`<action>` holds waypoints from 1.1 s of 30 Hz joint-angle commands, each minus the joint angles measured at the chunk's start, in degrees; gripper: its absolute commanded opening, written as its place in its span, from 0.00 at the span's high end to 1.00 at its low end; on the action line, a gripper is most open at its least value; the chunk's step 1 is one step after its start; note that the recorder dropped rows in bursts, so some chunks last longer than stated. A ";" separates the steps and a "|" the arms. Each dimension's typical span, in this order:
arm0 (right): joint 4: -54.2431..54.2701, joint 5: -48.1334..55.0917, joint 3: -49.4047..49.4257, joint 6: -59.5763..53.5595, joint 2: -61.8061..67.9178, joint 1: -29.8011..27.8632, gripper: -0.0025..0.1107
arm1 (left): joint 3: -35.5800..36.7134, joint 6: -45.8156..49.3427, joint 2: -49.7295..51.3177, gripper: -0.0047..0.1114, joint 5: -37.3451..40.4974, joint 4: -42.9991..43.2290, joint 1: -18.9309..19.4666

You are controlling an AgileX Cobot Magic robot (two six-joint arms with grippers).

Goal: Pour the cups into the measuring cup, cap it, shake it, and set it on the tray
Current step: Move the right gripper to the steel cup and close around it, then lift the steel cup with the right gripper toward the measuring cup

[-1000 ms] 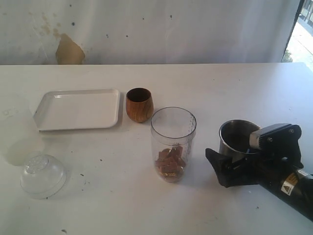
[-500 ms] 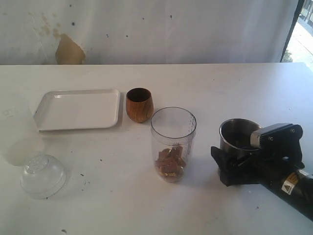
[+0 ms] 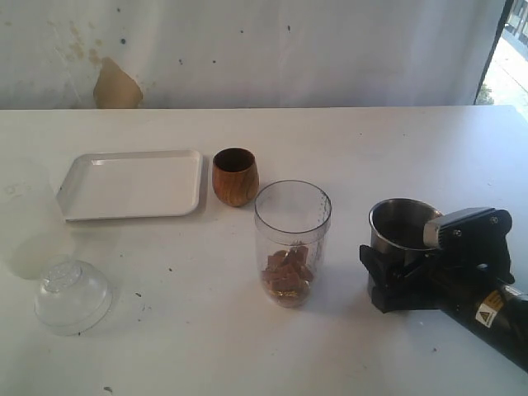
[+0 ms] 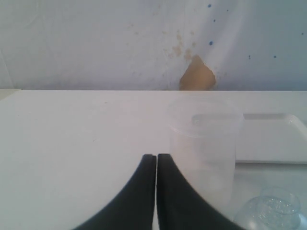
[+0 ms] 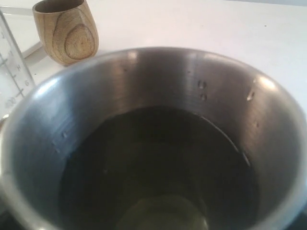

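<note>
The steel tumbler (image 3: 402, 229) stands on the table at the right with dark liquid in it (image 5: 158, 163). My right gripper (image 3: 399, 266) surrounds its lower body, one black finger (image 3: 376, 276) pressed to its near-left side. The clear measuring cup (image 3: 292, 243) stands mid-table with brown chunks at its bottom, and its graduations show (image 5: 10, 72). The brown wooden cup (image 3: 235, 176) (image 5: 66, 31) stands behind it, beside the white tray (image 3: 132, 183) (image 4: 271, 139). The dome cap (image 3: 73, 295) (image 4: 271, 213) rests at the front left. My left gripper (image 4: 156, 160) is shut and empty.
A frosted translucent container (image 4: 204, 143) stands just beyond my left gripper and shows faintly at the table's far left (image 3: 21, 219). A white wall with a brown patch (image 3: 115, 87) backs the table.
My right gripper's visible finger has drawn in to the right, against the steel tumbler's side. The tumbler, the other vessels and the cap have stayed where they were.
</note>
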 commanded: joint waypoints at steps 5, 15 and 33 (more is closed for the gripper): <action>0.53 -1.28 -0.23 -0.23 0.00 -0.11 0.98 | 0.33 -0.06 -0.23 0.95 -0.70 0.18 -0.20; 0.26 -1.28 -2.69 -0.23 -5.32 -0.11 0.98 | 0.33 -0.06 -0.23 0.95 -0.70 0.18 -0.20; -5.25 13.53 -18.27 5.78 -10.44 -0.11 0.98 | 0.33 -0.06 -0.23 0.95 -0.70 0.18 -0.20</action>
